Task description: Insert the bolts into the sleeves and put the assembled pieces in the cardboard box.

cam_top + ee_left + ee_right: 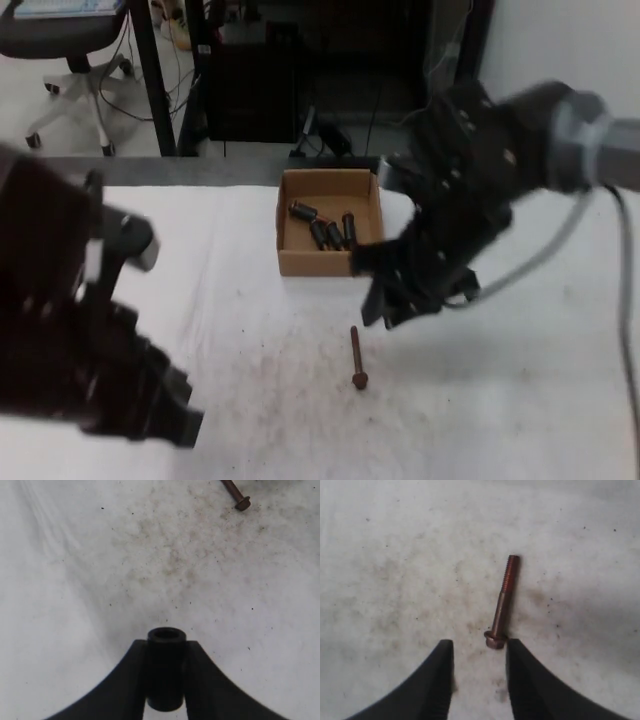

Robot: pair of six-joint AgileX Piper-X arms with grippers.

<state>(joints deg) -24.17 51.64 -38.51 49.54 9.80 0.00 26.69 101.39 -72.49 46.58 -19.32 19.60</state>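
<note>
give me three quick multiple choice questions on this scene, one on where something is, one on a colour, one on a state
1. Where is the loose copper-brown metal bolt?
A in the brown cardboard box
B on the white bench cover
C in the left claw

2. The cylindrical sleeve in the left claw is:
A black
B silver
C yellow

3. The right claw is:
A shut on the bolt
B open
C shut on a sleeve

Answers:
1 B, it lies on the cover in front of the box.
2 A, the tube gripped in the claw is black.
3 B, a gap shows between its fingers, by the bolt's head.
</note>
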